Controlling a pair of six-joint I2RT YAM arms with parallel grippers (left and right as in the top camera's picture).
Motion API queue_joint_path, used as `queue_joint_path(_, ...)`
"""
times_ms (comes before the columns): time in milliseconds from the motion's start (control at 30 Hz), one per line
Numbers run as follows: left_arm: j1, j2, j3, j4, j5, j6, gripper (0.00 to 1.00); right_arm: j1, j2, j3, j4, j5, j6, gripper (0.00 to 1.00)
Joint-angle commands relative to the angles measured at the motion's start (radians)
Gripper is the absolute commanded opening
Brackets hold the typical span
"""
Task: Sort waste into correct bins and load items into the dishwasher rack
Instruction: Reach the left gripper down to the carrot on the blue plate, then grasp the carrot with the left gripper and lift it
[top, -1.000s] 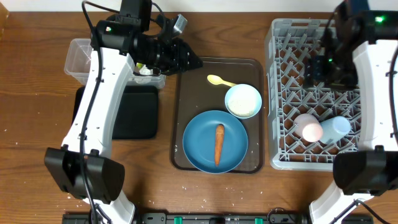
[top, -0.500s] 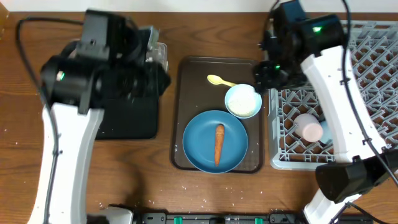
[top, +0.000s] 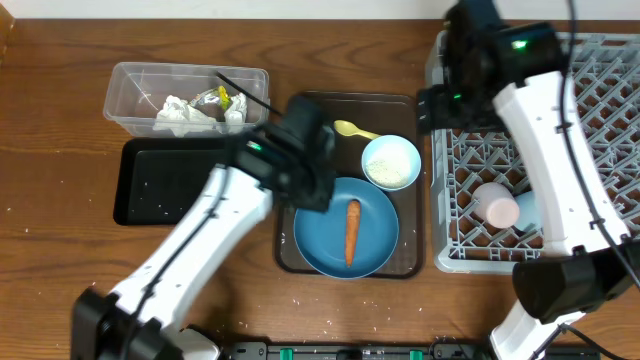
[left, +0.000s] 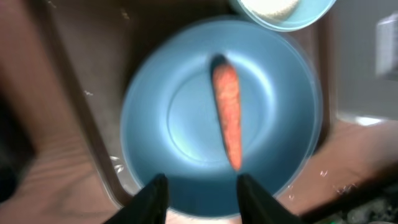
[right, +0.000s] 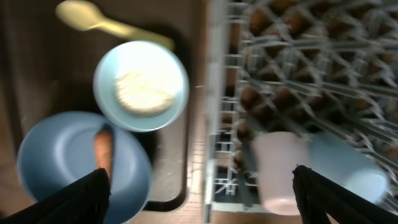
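The orange carrot (top: 352, 232) lies on the blue plate (top: 318, 238) in the brown tray. My left gripper (top: 312, 192) hovers over the plate's left side, open and empty; in the left wrist view its fingers (left: 202, 199) frame the plate (left: 168, 124) just short of the carrot (left: 227, 115). The light blue bowl (top: 390, 162) holds rice (right: 143, 87). The yellow spoon (top: 352, 128) lies behind it. My right gripper (top: 440, 108) is wide open (right: 205, 199) at the grey rack's (top: 560, 110) left edge. The pink cup (top: 497, 208) and blue cup (right: 348, 168) lie in the rack.
The clear tub (top: 130, 80) at the back left holds the crumpled tissue (top: 175, 112) and the wrapper (top: 222, 100). The black tray (top: 170, 180) lies in front of it. The brown serving tray (top: 300, 120) sits between bins and rack. Rice grains lie on the table front.
My left arm has swung from the clear tub to over the blue plate. My right arm has moved from over the rack to its left edge, beside the bowl.
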Motion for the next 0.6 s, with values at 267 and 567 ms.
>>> queue_joint_path(267, -0.150, 0.231, -0.080, 0.180, -0.126, -0.055, 0.46, -0.077, -0.023, -0.002, -0.031, 0.031, 0.012, 0.92)
queue_joint_path(567, -0.167, 0.332, -0.080, 0.210, -0.151, -0.094, 0.53, -0.071, -0.023, -0.002, -0.058, 0.050, 0.012, 0.91)
